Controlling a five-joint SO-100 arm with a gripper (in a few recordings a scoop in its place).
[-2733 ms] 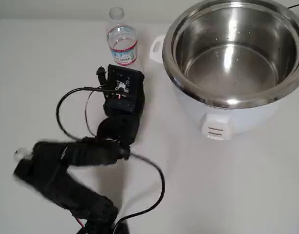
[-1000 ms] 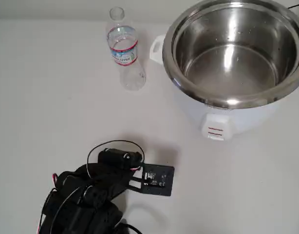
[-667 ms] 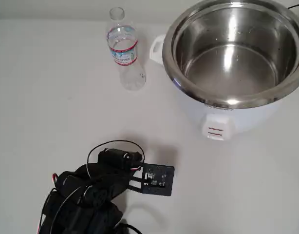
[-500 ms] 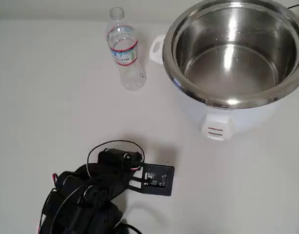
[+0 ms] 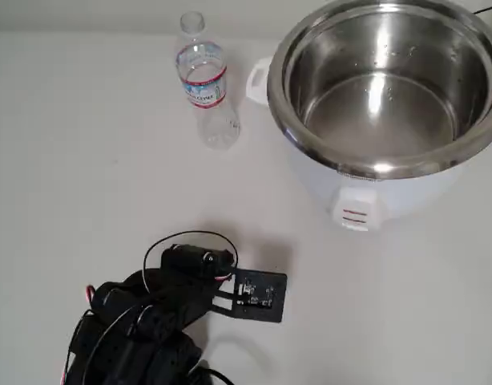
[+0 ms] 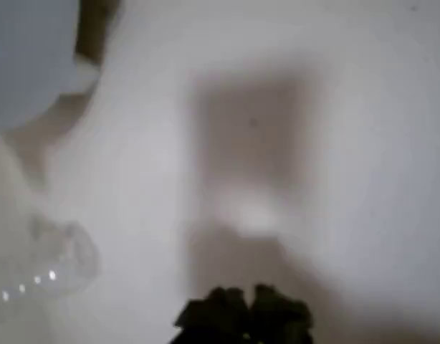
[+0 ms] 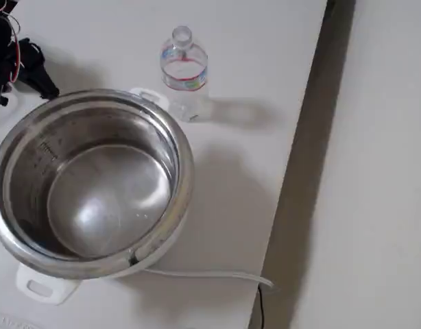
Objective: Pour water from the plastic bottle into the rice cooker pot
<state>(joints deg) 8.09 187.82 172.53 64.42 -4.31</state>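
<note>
In the fixed view the gripper [image 7: 22, 65] showed as a dark shape at the top left edge, its fingers too indistinct to read. The pot [image 7: 162, 130] sat just below it. The bottle [image 7: 184, 72] stood upright and uncapped well to its right, beside the pot's white handle [image 7: 147, 96].

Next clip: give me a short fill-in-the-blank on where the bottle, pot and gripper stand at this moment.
1. The plastic bottle stands ____ on the table, apart from the arm.
2. In the overhead view the bottle is to the ____ of the rice cooker pot.
3. The bottle's mouth has no ____ on it.
4. The gripper holds ____.

Missing words: upright; left; cap; nothing
</note>
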